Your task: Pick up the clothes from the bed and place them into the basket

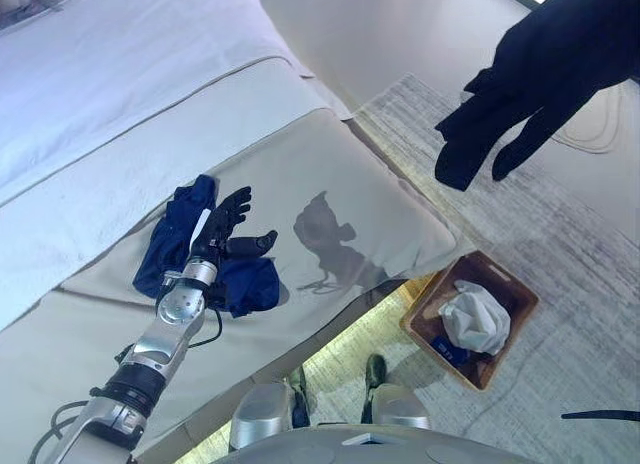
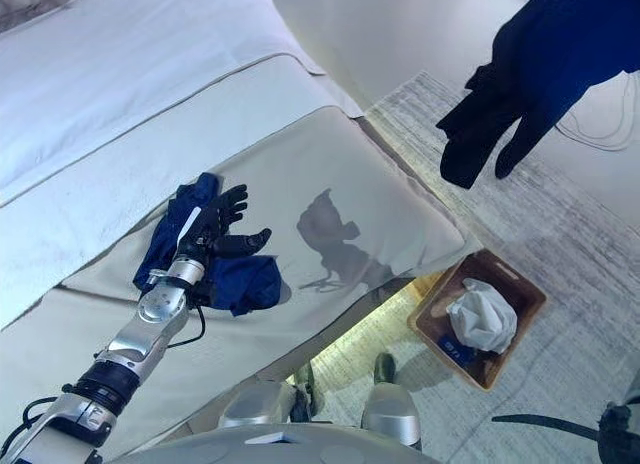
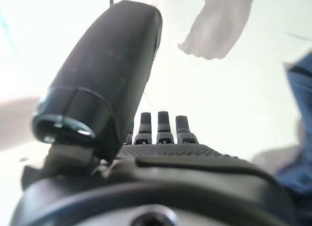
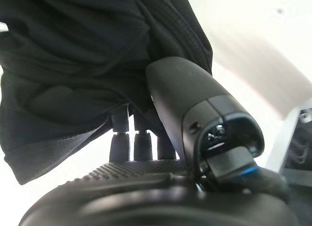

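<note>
A dark blue garment point(image 1: 168, 242) lies crumpled on the beige bed cover point(image 1: 340, 174). My left hand point(image 1: 222, 229) hovers above it, open, with straight spread fingers point(image 3: 158, 123) and the thumb out to the side. A black garment point(image 1: 545, 74) hangs in the air at the upper right, above the floor and beyond the basket. It hides my right hand in the eye views. In the right wrist view my right hand point(image 4: 190, 114) has its thumb and fingers pressed into the black cloth point(image 4: 73, 65), holding it up.
A brown basket point(image 1: 520, 289) stands on the grey rug point(image 1: 580, 224) beside the bed's near corner. It holds a white cloth point(image 1: 475, 319) and something blue. White bedding point(image 1: 120, 64) covers the far part of the bed.
</note>
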